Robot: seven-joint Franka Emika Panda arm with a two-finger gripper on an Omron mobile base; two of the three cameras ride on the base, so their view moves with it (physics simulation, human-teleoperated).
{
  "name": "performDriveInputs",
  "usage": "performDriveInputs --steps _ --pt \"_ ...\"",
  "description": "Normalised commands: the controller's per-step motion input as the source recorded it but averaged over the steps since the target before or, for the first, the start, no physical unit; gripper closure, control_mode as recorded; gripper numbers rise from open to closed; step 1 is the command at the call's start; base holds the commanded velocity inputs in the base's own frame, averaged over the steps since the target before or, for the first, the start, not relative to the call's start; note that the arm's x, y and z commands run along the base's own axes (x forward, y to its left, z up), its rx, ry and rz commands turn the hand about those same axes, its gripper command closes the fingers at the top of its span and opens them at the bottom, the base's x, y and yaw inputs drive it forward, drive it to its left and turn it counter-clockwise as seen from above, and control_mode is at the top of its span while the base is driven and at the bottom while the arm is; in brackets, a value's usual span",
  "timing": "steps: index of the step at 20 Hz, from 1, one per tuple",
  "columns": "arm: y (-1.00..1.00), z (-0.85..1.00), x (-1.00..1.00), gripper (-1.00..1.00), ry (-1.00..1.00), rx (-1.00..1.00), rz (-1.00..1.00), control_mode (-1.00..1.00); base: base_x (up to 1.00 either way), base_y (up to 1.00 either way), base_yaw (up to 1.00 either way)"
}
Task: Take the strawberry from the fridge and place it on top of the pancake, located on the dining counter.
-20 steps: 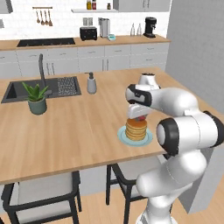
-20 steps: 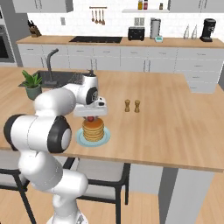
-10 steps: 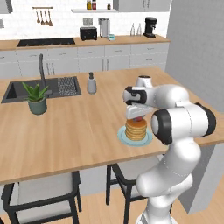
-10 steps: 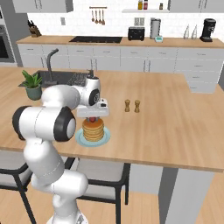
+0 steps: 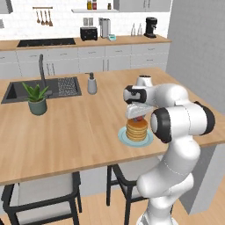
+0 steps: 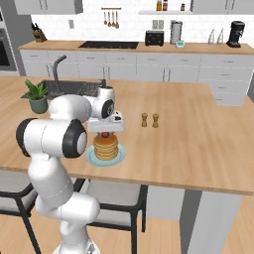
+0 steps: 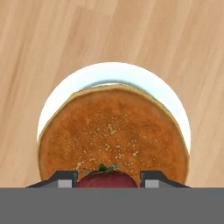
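The gripper (image 7: 107, 180) hangs straight over the pancake (image 7: 113, 133) on its pale plate (image 7: 116, 73), on the dining counter (image 5: 79, 127). The strawberry (image 7: 106, 179) sits between the fingertips (image 7: 65, 178) at six o'clock; whether they clasp it, I cannot tell.

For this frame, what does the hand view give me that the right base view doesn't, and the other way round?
Hand view alone: the strawberry's green leaves, one finger tip on each side of it, and the top pancake's speckled surface.

Right base view alone: the potted plant, the sink faucet, two small shakers, and the back counter with the toaster.

Both: the gripper poised over the pancake stack on its plate, on the wooden dining counter.
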Motion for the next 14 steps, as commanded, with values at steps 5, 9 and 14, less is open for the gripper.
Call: performDriveInputs --steps 5,9,14 --pt "0.00 0.00 -0.27 -1.00 0.00 0.00 0.00 -1.00 0.00 0.00 0.00" --pt "0.00 0.02 -0.34 -1.00 0.00 0.00 0.00 -1.00 0.00 0.00 0.00" --pt "0.00 0.35 -0.39 -1.00 0.00 0.00 0.00 -1.00 0.00 0.00 0.00"
